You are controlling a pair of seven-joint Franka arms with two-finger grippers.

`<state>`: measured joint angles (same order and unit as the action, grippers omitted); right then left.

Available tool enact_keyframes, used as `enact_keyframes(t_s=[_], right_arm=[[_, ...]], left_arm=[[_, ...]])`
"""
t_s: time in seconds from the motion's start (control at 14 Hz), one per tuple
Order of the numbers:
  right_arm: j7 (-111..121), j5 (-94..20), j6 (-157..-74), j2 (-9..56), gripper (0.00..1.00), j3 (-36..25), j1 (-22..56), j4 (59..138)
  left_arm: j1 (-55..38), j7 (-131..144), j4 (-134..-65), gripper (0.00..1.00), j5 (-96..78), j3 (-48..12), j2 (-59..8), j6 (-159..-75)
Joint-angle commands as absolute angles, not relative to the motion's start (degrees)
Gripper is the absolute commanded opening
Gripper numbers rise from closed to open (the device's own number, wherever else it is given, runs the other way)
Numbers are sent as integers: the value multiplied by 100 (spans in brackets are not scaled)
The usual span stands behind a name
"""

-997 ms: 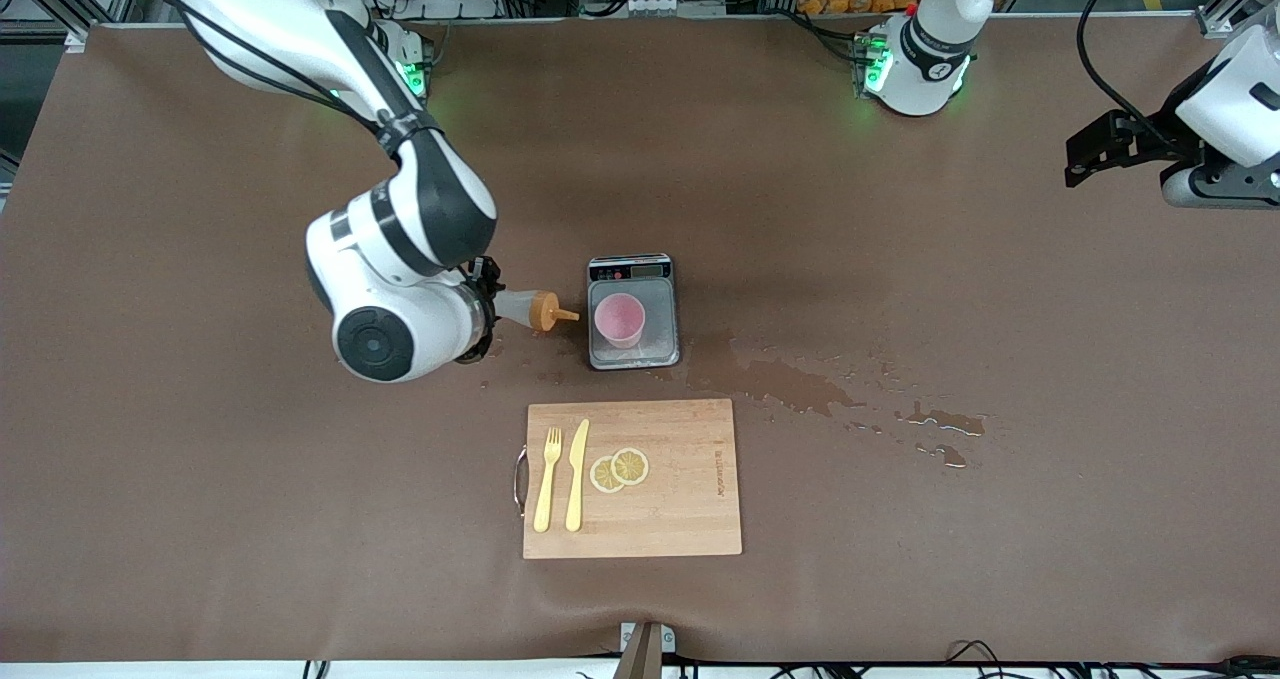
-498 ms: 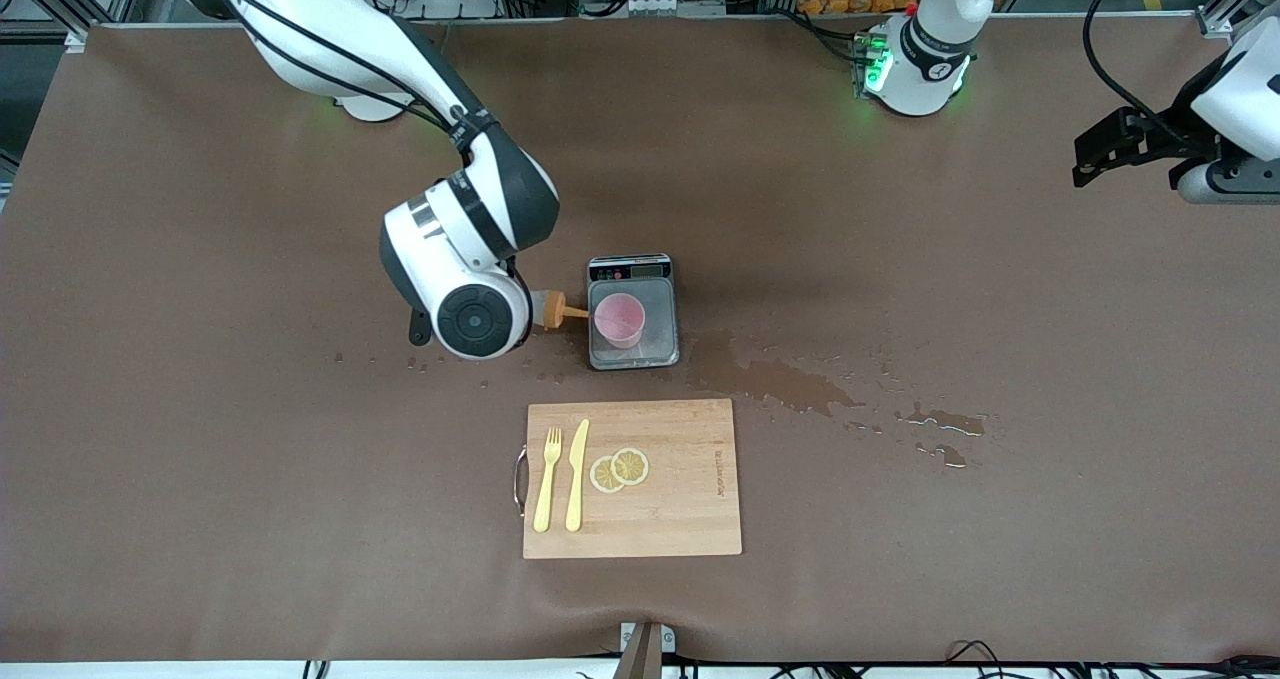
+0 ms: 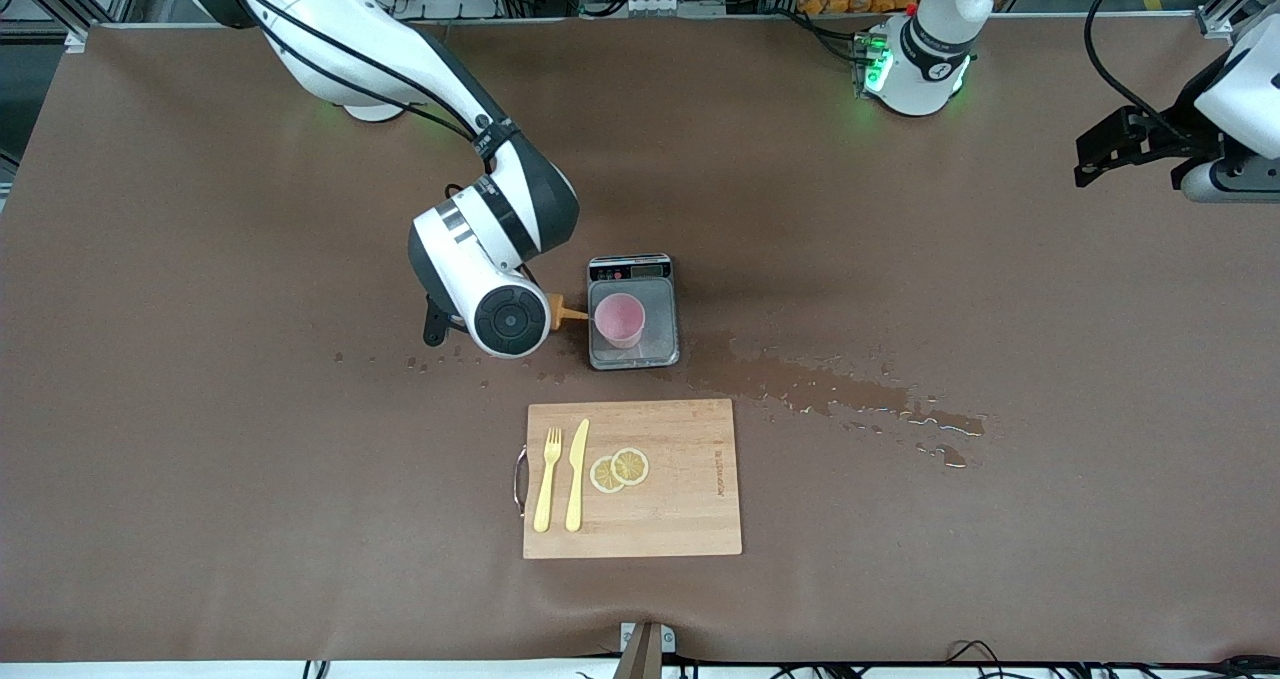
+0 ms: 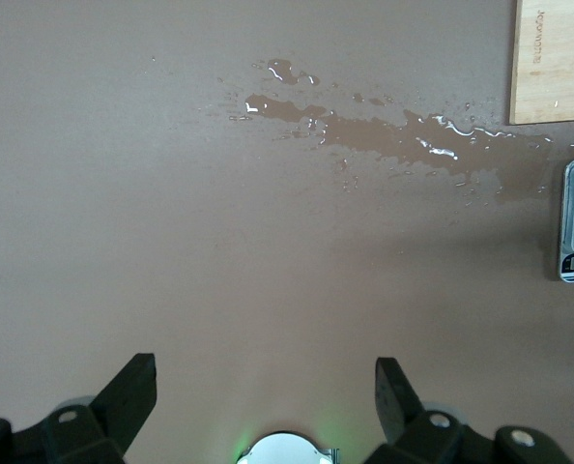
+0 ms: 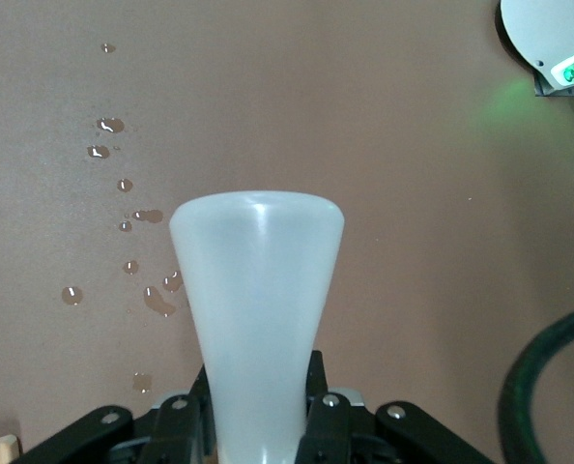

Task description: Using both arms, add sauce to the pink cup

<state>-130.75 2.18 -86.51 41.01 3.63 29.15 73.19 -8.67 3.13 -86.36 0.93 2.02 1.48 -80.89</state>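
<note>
scale (image 3: 633, 355) is being used as the stand for weighing | pink cup (image 3: 619, 319) is being kept upright on it | sauce (image 3: 560, 311) is being held tipped, nozzle apparently at the cup rim, clamped by right gripper (image 5: 258, 425) | left gripper (image 4: 266, 387) is being held spread over the left arm's end of the table, waiting

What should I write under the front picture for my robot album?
Right gripper tips the sauce bottle toward the pink cup on the scale; left gripper waits.

A line of printed lettering runs along one edge of the wooden cutting board (image 3: 632, 478) — too small to read. The scale (image 3: 632, 311) display shows nothing legible — no other text.
</note>
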Motion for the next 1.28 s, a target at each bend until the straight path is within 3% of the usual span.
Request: enact_keyframes(t_s=[0.0, 0.43, 1.21], right_arm=[[-13192, 343, -8525, 4113, 23, 308, 3006, 7172], [-12588, 54, -8508, 3947, 26, 360, 2585, 7137], [-10057, -2152, -7735, 3516, 32, 369, 696, 7163]], left_arm=[[-888, 281, -8578, 100, 150, 176, 167, -8095], [-888, 281, -8578, 100, 158, 158, 167, -8095], [-879, 281, -8578, 100, 176, 158, 158, -8095]])
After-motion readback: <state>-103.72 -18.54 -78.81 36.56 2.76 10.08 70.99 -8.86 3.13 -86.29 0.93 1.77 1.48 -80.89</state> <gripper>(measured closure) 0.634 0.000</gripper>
